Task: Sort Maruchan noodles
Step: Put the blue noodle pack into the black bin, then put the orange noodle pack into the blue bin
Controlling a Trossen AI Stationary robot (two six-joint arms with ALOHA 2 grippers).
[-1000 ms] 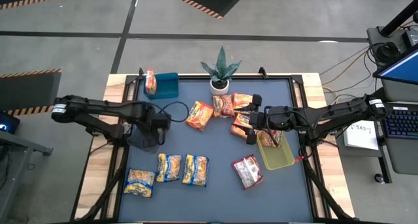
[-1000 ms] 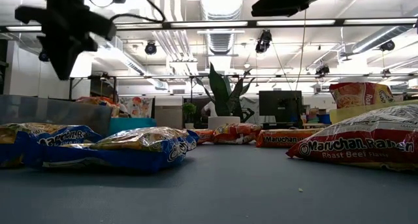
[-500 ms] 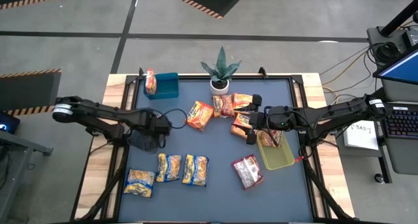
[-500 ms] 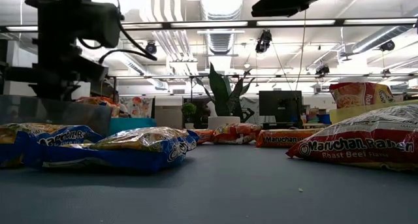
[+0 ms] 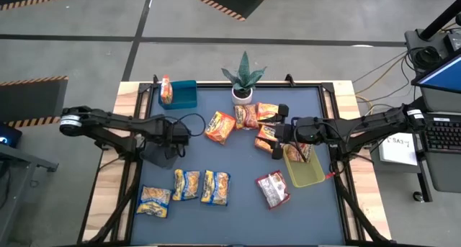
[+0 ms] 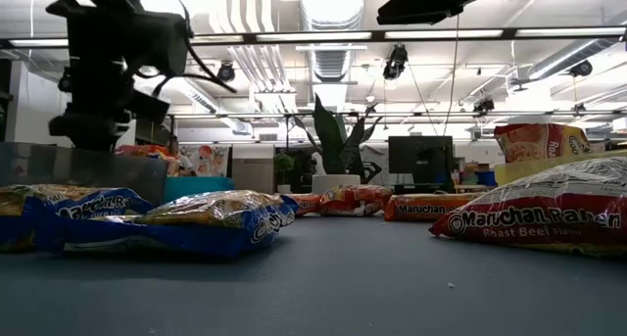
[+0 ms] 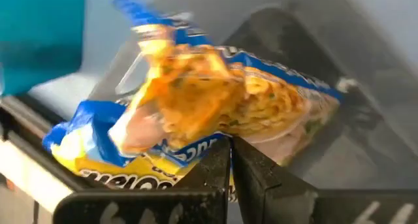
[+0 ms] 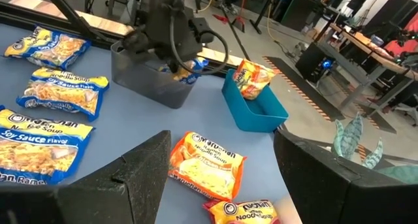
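My left gripper [image 5: 175, 135] is shut on a yellow-and-blue noodle packet [image 7: 215, 100] over a grey bin [image 5: 157, 153] at the table's left. Three more yellow-and-blue packets [image 5: 186, 183] lie flat near the near edge. Orange packets [image 5: 220, 126] lie mid-table by the potted plant [image 5: 243, 81]. One orange packet [image 5: 166, 90] stands in the blue bin [image 5: 186, 94], another [image 5: 299, 152] in the yellow-green bin [image 5: 306, 171]. A red-and-white packet [image 5: 274, 189] lies beside that bin. My right gripper [image 5: 278, 133] is open and hovers above orange packets [image 5: 266, 139]. My left gripper pinches the yellow-and-blue packet by an edge [image 7: 219, 142] between its two fingers [image 7: 251, 168]. The crumpled packet is lifted clear and hangs beyond the fingertips, above the inside of the grey bin [image 7: 307, 48].
The grey bin [image 6: 78, 169] stands at the table's left side, the blue bin [image 8: 255, 106] at the far-left corner, the plant at the far edge. Bare blue mat [image 5: 245, 218] lies along the near edge. Wooden table edges and arm bases flank both sides.
My left gripper has come down toward the grey bin with the packet still in its shut fingers, shifting slightly toward the table's right. My right arm has kept still.
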